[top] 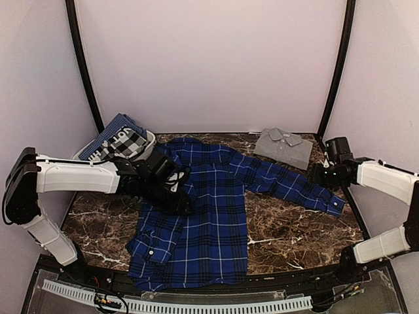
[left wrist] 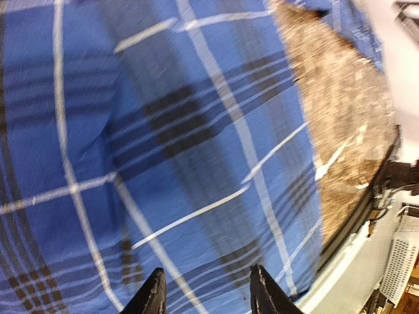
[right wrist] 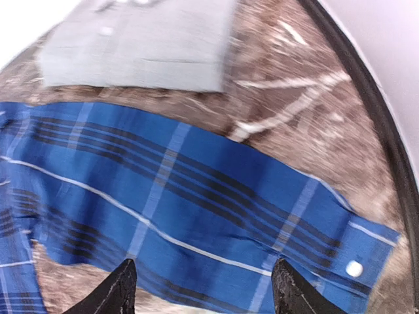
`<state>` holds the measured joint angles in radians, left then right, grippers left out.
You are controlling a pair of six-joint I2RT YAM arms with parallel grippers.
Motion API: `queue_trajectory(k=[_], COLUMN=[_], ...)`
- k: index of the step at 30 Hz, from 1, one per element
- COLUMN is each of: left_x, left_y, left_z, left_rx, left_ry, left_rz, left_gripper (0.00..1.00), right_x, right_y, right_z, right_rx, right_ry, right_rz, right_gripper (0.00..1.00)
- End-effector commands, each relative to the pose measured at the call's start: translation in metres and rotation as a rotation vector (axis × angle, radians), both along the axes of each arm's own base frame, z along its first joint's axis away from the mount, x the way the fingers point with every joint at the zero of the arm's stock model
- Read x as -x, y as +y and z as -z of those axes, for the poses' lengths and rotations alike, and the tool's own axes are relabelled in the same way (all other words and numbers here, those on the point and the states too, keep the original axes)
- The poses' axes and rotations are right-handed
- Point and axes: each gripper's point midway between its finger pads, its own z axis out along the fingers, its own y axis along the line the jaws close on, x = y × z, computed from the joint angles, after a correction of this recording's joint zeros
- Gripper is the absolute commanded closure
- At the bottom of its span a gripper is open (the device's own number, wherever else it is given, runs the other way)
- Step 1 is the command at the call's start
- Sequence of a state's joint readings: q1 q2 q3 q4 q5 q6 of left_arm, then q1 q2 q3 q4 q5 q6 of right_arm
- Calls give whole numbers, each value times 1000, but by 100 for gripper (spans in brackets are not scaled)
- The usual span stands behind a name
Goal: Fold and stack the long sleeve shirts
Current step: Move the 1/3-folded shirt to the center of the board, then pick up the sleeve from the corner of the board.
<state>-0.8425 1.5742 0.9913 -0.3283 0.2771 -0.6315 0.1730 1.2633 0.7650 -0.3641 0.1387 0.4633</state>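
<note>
Left gripper (top: pixel 178 196) sits over the left part of the plaid shirt (top: pixel 216 222), fingers half open, nothing between them; the shirt lies spread mid-table, one sleeve (top: pixel 288 183) stretched right, just in front of the folded grey shirt (top: pixel 283 145). Right gripper (top: pixel 319 175) is above the cuff (right wrist: pixel 366 255), fingers wide, empty. Risk: a shallow pinch slips off the cuff, or the dragged sleeve bunches and knocks the grey shirt
</note>
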Motion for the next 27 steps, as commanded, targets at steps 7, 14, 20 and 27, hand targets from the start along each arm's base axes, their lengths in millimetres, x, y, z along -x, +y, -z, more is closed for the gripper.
queue_trajectory(k=[7,14,20,27], left_x=[-21,-30,-33,-36], left_y=[-36,-43,-44,-44], left_z=[-41,-53,-56,-61], left_rx=[134,181,207,221], left_ry=[-85,-112,-107,-110], left_rz=[68,60,58,62], left_gripper=[58,58,58,58], right_x=[40,50,51,45], right_y=[-83,-106,-108,-107], right_z=[34,79,104,111], right_rx=[-13,-67,-84,-84], right_ry=[94,195,258,289], right_rz=[300,393,408,386], right_gripper=[23,20,24,77])
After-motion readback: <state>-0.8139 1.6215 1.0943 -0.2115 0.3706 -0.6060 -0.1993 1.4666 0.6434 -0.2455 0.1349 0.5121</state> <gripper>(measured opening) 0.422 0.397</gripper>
